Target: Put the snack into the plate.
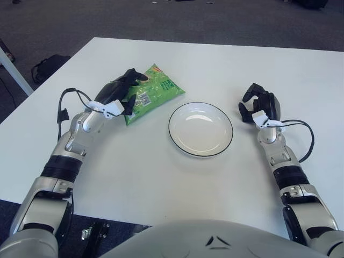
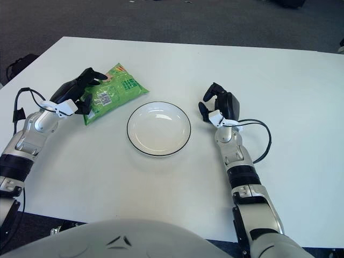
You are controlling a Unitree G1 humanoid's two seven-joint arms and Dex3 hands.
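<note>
Left hand [image 1: 121, 88] over the near-left end of a green snack bag [image 1: 153, 92] on the white counter [image 1: 161, 183], black fingers [image 1: 134, 75] draped across the bag's top edge and one more showing at its lower edge, seemingly closing on the packet though a firm clamp cannot be confirmed. Bag lying flat and slantwise, stretching away from those fingers toward the right, its far corner near but apart from the rim of an empty white plate [image 1: 177, 141] with a dark edge. Right hand [image 1: 260, 105] idle just beside the plate's right side, fingers loosely curled around nothing. Judged from this: the grasping step under way, with the snack not yet lifted and no part of it in the plate. Next move likely calling for a secure pinch across the bag's end, a lift clear of the counter, and a short carry rightward from the fingers' present spot to above the plate's middle before release. Soft, crinkly packaging apt to slip or sag from a grip taken at one end, so a hold with the fingers on both faces needed before any lift.
</note>
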